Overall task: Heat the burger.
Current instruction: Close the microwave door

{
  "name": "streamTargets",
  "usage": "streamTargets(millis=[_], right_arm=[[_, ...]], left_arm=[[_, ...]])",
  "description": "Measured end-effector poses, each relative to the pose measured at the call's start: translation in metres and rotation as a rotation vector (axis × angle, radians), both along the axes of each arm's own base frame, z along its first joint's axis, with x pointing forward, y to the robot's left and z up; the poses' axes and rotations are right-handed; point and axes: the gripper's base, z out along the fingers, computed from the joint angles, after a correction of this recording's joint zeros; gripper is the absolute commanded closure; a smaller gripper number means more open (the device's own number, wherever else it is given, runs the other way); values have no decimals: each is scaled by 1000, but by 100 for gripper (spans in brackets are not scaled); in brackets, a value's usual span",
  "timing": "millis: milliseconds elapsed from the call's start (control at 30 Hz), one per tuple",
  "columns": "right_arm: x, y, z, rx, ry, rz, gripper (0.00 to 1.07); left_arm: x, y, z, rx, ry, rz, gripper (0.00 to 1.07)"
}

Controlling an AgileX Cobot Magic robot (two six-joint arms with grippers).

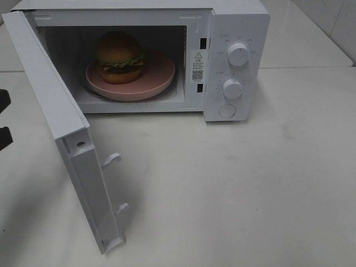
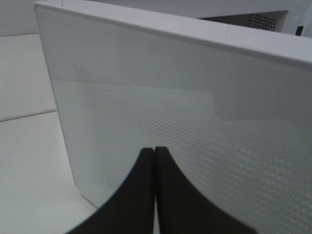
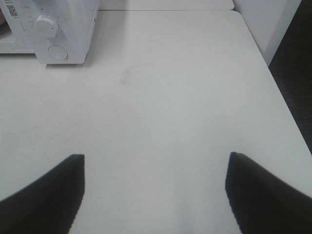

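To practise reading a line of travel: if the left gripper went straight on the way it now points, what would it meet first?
The outer face of the open microwave door. The shut left gripper points at its dotted panel, with nothing between them; how near it is cannot be told.

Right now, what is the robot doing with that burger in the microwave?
The round burger with the golden-brown bun sits on a flat pink plate inside the white microwave, whose white door hangs wide open. The robot's left fingers are pressed shut just outside that door, likely ready to push it closed. Its right fingers are spread open above the white table, holding nothing. Heating hasn't started yet.
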Motion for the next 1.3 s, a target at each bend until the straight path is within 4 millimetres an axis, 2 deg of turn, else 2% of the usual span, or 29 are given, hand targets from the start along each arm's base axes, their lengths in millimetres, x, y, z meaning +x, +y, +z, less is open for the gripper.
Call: streamTargets(millis=[100, 200, 267, 367, 467, 533, 633, 733, 967, 1100, 1300], right_arm=[[0, 0, 0, 0, 0, 0, 31], [0, 0, 0, 0, 0, 0, 31], [0, 0, 0, 0, 0, 0, 31], [0, 0, 0, 0, 0, 0, 31], [0, 0, 0, 0, 0, 0, 31], [0, 0, 0, 0, 0, 0, 31], [0, 0, 0, 0, 0, 0, 31], [0, 0, 0, 0, 0, 0, 31], [0, 0, 0, 0, 0, 0, 31], [0, 0, 0, 0, 0, 0, 31], [0, 0, 0, 0, 0, 0, 31]], left_arm=[[1, -11, -6, 4, 13, 3, 107], [1, -14, -7, 2, 11, 0, 107], [1, -28, -12, -20, -2, -23, 107], [1, -37, -16, -37, -11, -13, 107], [0, -39, -17, -41, -8, -11, 107], [0, -53, -25, -51, 9, -26, 107], [0, -56, -26, -54, 10, -26, 107], [4, -78, -29, -57, 10, -41, 107], [13, -105, -27, -62, -10, -22, 107], [26, -128, -20, -69, -26, 3, 107], [41, -149, -12, -65, -28, 47, 107]])
